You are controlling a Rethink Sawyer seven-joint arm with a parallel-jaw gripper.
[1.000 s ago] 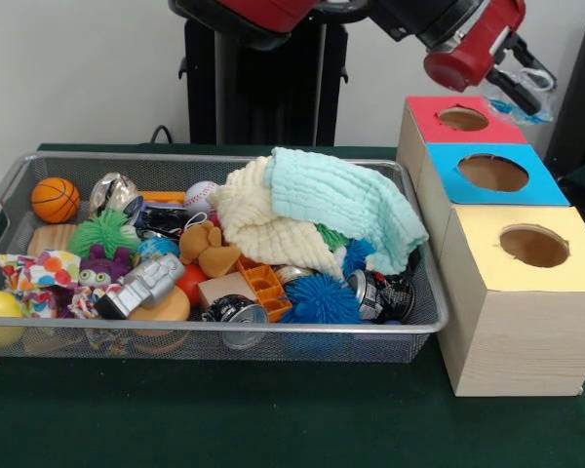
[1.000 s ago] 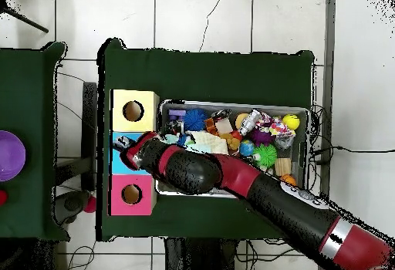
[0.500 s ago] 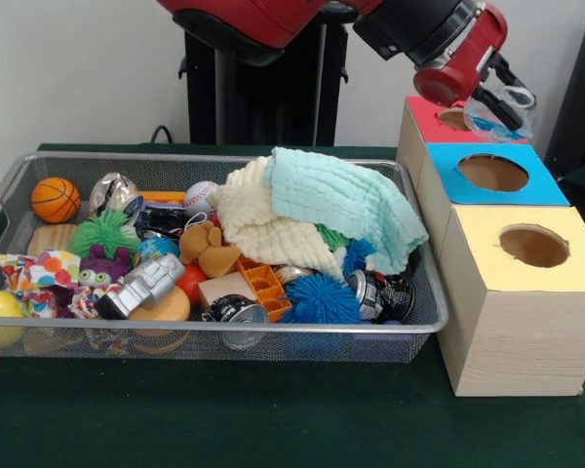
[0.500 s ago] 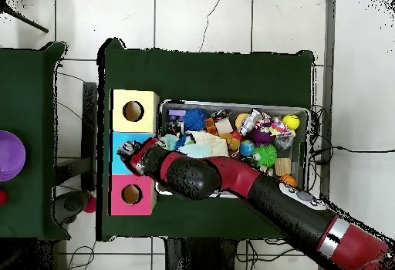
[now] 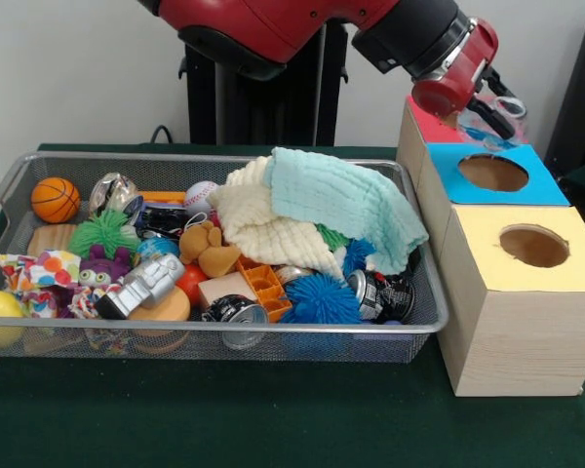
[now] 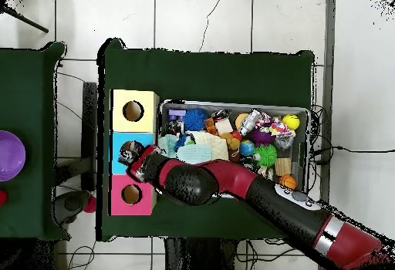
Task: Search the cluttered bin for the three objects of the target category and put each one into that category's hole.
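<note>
The gripper is closed on a see-through film bag, holding it low over the blue-topped box, about above that box's hole. The red box's hole is hidden behind the wrist in the front view, and the main risk is that a release here drops the crinkly bag onto the rim of the blue box's hole instead of through the opening. Light film could also cling to a finger, or settle on the lid without falling in.
</note>
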